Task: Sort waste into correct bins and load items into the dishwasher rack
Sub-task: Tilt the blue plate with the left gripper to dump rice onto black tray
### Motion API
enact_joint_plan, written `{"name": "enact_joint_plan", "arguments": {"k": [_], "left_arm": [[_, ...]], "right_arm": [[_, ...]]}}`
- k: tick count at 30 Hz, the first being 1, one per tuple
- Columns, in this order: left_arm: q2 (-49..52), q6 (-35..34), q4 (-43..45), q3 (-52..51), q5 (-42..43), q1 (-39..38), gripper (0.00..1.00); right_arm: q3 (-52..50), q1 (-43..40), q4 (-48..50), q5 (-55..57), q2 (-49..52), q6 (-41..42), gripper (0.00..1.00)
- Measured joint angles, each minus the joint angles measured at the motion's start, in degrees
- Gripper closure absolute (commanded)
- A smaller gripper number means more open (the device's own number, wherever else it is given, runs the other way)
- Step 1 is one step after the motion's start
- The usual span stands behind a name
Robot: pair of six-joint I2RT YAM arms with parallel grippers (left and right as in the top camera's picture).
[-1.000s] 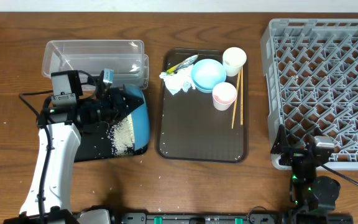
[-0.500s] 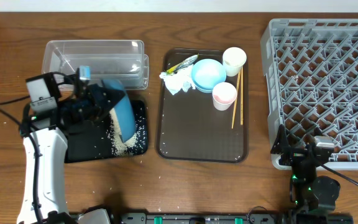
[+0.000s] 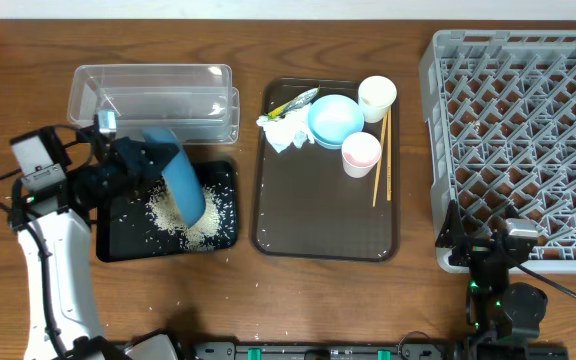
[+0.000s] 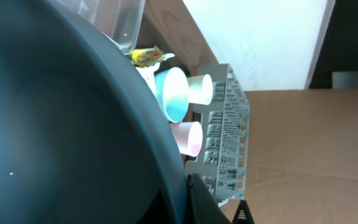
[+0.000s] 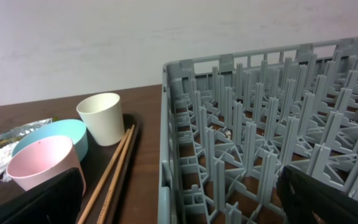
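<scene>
Blue bowl (image 3: 183,185), tilted over black tray (image 3: 118,245), pinched by left fingers (image 4: 205,203); right fingers (image 5: 328,196) spread.

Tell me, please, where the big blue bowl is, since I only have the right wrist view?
Observer: The left arm holds the blue bowl in its jaws, tipped on its side over the black tray.
Operator: Thank you. Is there rice in that tray?
Observer: Yes, a heap of rice lies in the tray under the bowl's lower rim.
Operator: And where is the clear tub?
Observer: The clear tub sits right behind the black tray, on its far side.
</scene>
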Motion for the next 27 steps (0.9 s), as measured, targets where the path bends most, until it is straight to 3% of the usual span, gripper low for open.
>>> {"name": "enact_joint_plan", "arguments": {"k": [11,21,27], "left_arm": [[0.00,-0.31,-2.14,-0.02,9.55,6.54,0.94],[-0.02,-0.28,-2.97,-0.02,15.91,7.08,0.94],[-0.02,0.42,-8.15,-0.07,17.88,7.19,0.94]], "right_arm": [[0.00,0.00,0.00,0.00,0.00,0.00,0.01],[0.00,0.00,0.00,0.00,0.00,0.00,0.01],[0.00,0.00,0.00,0.00,0.00,0.00,0.01]]}}
